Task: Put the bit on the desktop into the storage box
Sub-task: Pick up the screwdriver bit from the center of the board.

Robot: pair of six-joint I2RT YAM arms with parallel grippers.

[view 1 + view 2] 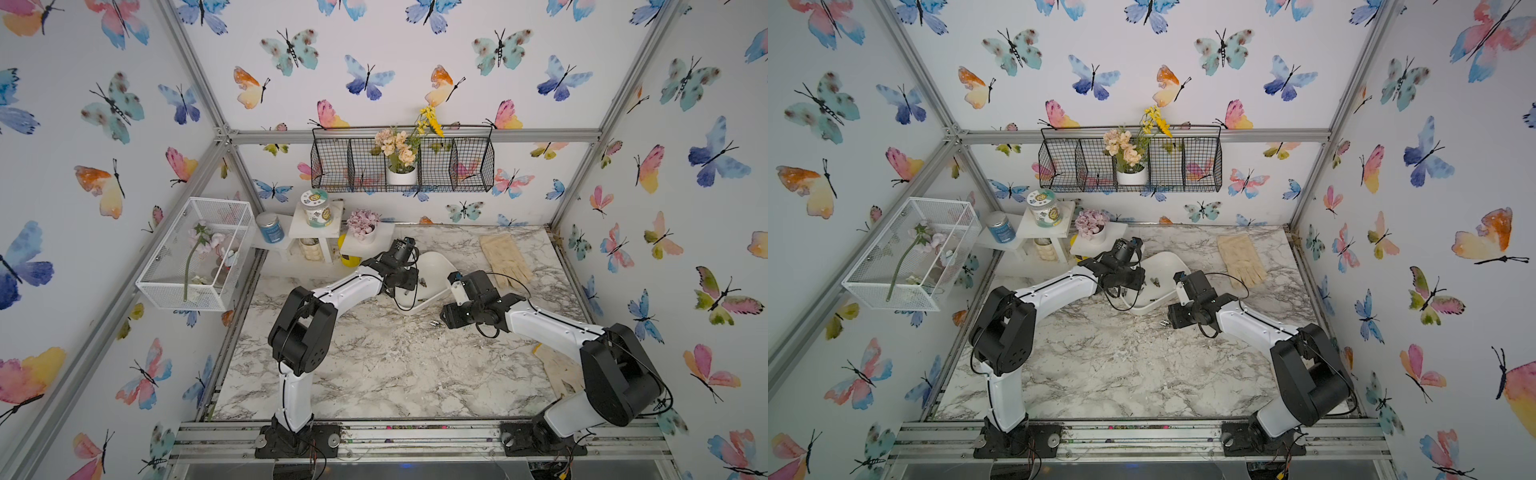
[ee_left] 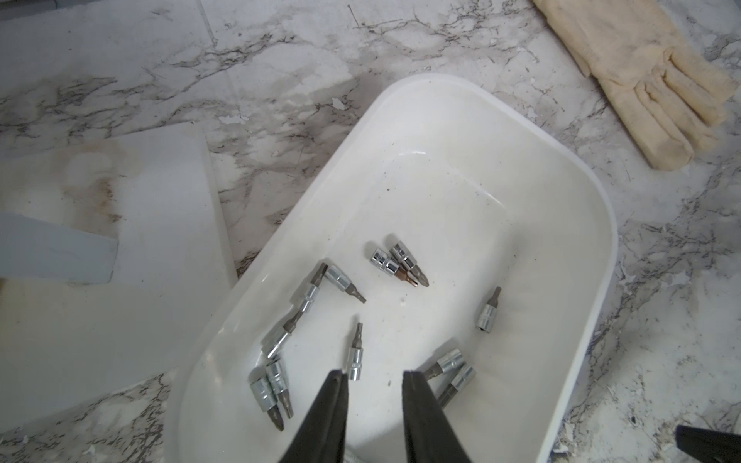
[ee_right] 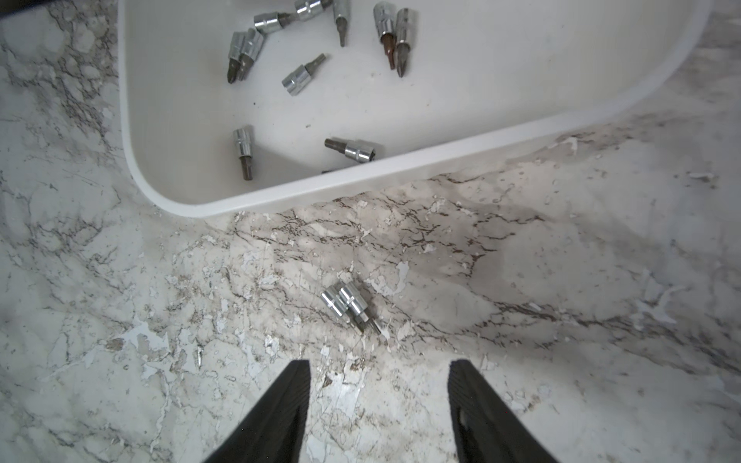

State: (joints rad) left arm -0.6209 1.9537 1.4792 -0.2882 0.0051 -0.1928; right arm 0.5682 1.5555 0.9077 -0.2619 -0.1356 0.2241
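Chrome-collared bits (image 3: 349,305), two of them, are lying side by side and touching on the desktop (image 3: 160,320); they are sitting near the storage box (image 3: 501,88) but outside its rim. In a top view the same pair is showing as a small glint on the marble, between the box's near wall and the right arm's wrist. The right gripper (image 3: 379,366) is pointing down at the desktop just short of them; its jaws are standing well apart and are gripping nothing. The left gripper (image 2: 375,379) is hanging over the inside of the box; its jaws are standing a little apart with nothing between them; a single bit (image 2: 355,358) is lying on the box floor just beyond one fingertip. Other loose bits (image 2: 397,266) are lying scattered across that floor, some in touching pairs. A cream glove (image 2: 641,80) is lying flat on the desktop beyond the box, clear of its rim.
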